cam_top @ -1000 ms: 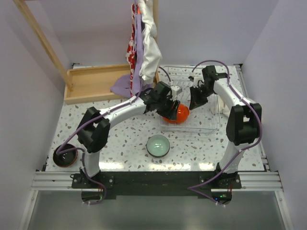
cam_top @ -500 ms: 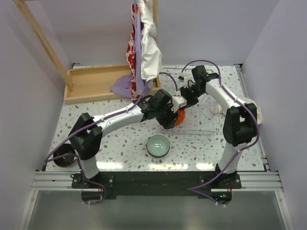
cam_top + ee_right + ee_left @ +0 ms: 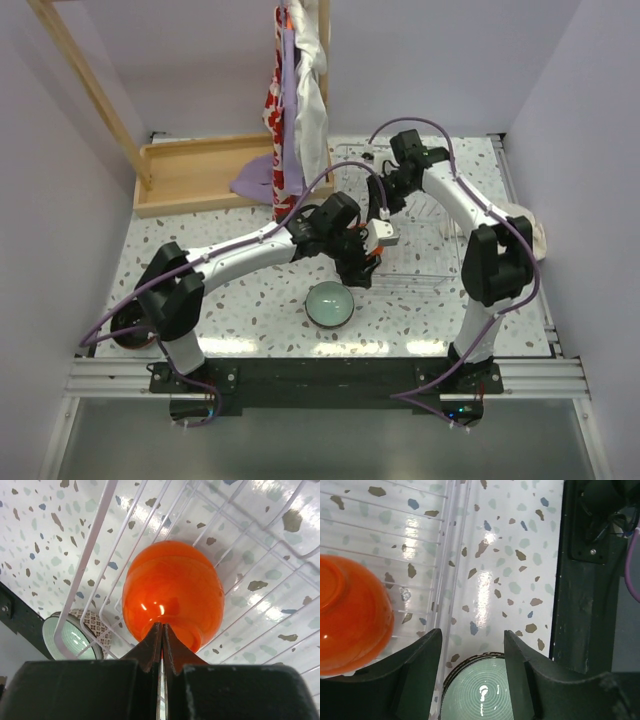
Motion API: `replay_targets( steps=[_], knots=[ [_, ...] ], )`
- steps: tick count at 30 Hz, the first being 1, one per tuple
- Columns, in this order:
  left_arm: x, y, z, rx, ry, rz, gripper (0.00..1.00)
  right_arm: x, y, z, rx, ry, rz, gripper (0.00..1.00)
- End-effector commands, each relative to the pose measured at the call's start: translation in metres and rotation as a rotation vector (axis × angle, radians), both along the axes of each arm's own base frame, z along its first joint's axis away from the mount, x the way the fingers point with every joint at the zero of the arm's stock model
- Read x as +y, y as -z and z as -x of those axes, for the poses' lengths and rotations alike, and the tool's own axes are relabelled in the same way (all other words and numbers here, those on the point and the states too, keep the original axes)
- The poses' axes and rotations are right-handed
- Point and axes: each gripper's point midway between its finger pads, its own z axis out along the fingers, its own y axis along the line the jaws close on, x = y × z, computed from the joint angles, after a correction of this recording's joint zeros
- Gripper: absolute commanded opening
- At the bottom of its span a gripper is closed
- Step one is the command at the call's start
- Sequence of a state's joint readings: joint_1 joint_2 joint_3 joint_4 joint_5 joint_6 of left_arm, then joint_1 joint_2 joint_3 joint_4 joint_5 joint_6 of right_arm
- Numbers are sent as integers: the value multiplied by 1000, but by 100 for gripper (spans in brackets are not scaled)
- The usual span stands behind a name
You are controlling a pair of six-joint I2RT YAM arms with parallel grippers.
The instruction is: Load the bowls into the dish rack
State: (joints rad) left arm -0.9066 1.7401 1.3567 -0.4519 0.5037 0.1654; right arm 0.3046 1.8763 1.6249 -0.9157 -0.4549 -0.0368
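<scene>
Your left gripper (image 3: 472, 641) stands released. Its two dark fingers are spread at the bottom of the left wrist frame with nothing between them. Through the gap, bottom centre, you see the mint bowl (image 3: 479, 695) on the table (image 3: 510, 570).

The orange bowl (image 3: 347, 615) lies just outside the left-hand finger, at the frame's left edge, inside the dish rack (image 3: 451, 555). You cannot tell whether finger and bowl touch. The rack's rim runs top to bottom just right of that bowl. Beyond the rim, speckled table runs up to the black base rail (image 3: 565, 605) on the right.

Your right gripper (image 3: 161, 630) is clenched on nothing. Its tips meet at lower centre of the right wrist frame, directly before the orange bowl's foot. That bowl sits among the white wires near the rack's corner, underside toward the camera. The mint bowl shows outside the rim, lower left.

In the top view a dark bowl (image 3: 128, 333) sits at lower left, partly under the left arm and well apart from the rack.
</scene>
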Motion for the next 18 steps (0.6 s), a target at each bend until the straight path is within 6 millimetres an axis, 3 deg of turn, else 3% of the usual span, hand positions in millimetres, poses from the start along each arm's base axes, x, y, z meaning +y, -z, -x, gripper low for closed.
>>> replay_targets(
  steps=[1, 7, 10, 14, 16, 17, 18],
  knots=[
    [-16, -19, 10, -24, 144, 101, 58, -30, -53, -13, -141, 69, -4, 0],
    [-32, -37, 6, -69, 195, 131, 52, -89, -59, -3, -133, 190, 38, 0],
    [-38, -54, 0, -92, 183, 147, 47, -99, -57, 6, -142, 204, 70, 0],
    [-34, -88, 1, -193, 202, 171, 48, -107, -84, 23, -239, 223, 81, 0],
    [-25, -94, 9, -226, 250, 138, 50, -114, -92, 32, -271, 245, 102, 2],
    [-18, -100, 10, -245, 257, 122, 50, -117, -89, 41, -259, 251, 116, 23],
    [-4, -98, 16, -231, 265, 68, 51, -119, -101, 51, -305, 258, 116, 32]
  ],
)
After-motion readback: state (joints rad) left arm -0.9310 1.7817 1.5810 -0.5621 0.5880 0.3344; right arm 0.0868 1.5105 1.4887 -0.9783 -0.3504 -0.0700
